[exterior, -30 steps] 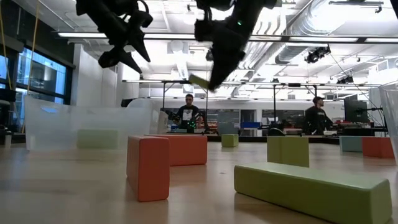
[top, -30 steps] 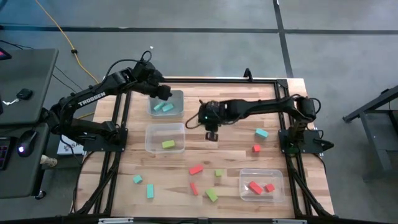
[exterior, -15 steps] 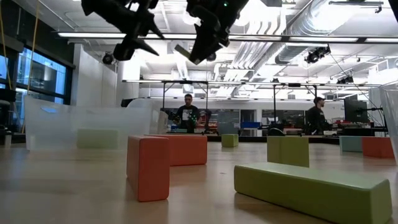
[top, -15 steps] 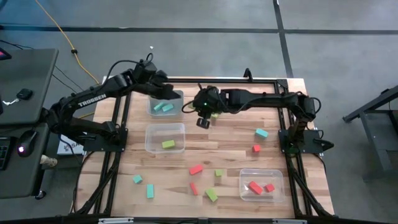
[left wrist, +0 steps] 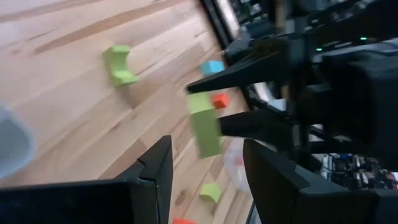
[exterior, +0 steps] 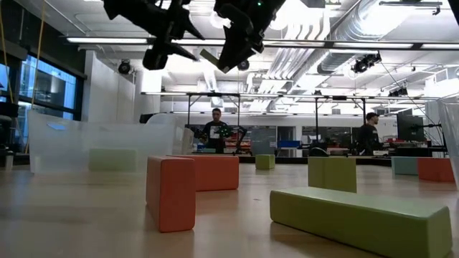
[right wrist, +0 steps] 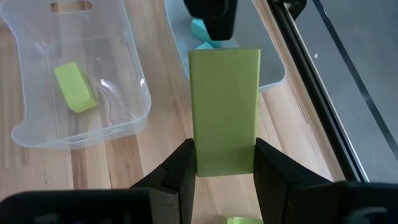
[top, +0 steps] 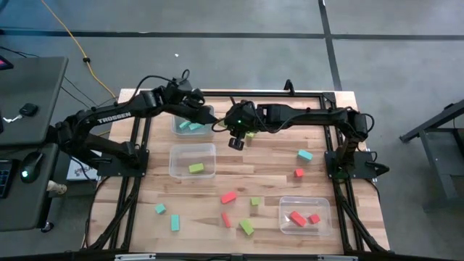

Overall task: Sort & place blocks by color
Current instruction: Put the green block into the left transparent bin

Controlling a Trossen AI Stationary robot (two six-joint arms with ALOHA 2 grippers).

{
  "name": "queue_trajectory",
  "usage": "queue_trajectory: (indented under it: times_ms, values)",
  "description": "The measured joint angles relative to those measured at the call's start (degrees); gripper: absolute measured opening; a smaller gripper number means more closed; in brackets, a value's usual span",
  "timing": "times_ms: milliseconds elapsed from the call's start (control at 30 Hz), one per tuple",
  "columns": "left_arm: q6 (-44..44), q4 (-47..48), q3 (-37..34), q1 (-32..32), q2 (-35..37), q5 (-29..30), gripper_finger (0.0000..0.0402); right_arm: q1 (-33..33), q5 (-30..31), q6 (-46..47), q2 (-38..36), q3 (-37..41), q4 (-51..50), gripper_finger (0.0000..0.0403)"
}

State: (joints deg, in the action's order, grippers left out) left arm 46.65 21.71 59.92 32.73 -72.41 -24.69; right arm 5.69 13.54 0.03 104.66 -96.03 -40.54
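Wooden slats of the table (top: 275, 163) fill the middle of the high view. My right pincer (top: 240, 138) hangs just right of the upper bin (top: 206, 130), above centre, clamped on a green bar (top: 249, 135). My left pincer (top: 206, 119) hovers over that same bin, which holds two cyan blocks (top: 190, 126). I count three bins: the upper one, the middle bin (top: 175, 161) with one green block (top: 196, 168), and the lower-right bin (top: 284, 211) with two red blocks (top: 304, 217). Loose on the table I see three cyan, three red and three green pieces.

From the low view, both pincers hang at the top of the frame, well clear of the table, the bar a sliver in the right one. Two people stand far back in the room.

Through the left wrist camera, my left fingers (left wrist: 155, 171) stand parted and empty, pointing at the green bar (left wrist: 204, 124) held between the other arm's fingers.

Through the right wrist camera, the green bar (right wrist: 225, 112) sits squarely between my fingers (right wrist: 179, 168), with the green bin (right wrist: 37, 134) beside it. I judge the bar belongs there, so I should carry it across over the bin's middle, keep it clear of the left arm, lower it and only then let go.
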Motion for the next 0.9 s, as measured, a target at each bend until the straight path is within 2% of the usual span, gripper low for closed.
queue_trajectory:
  times_ms: [133,267,900]
  values:
    - [1.40,-2.96,0.00,-0.79,-0.27,0.67,0.0147,0.33,0.00,0.00,0.00,0.00,-0.58,0.0102]
    - [1.41,-2.29,0.00,-1.09,-0.27,4.05,0.0147,0.16,0.00,-0.02,-0.01,0.00,-0.60,0.0102]
    - [1.20,-1.29,0.00,-1.26,-2.02,4.28,0.0147,-0.17,0.56,-0.23,-0.07,0.00,5.09,0.0102]
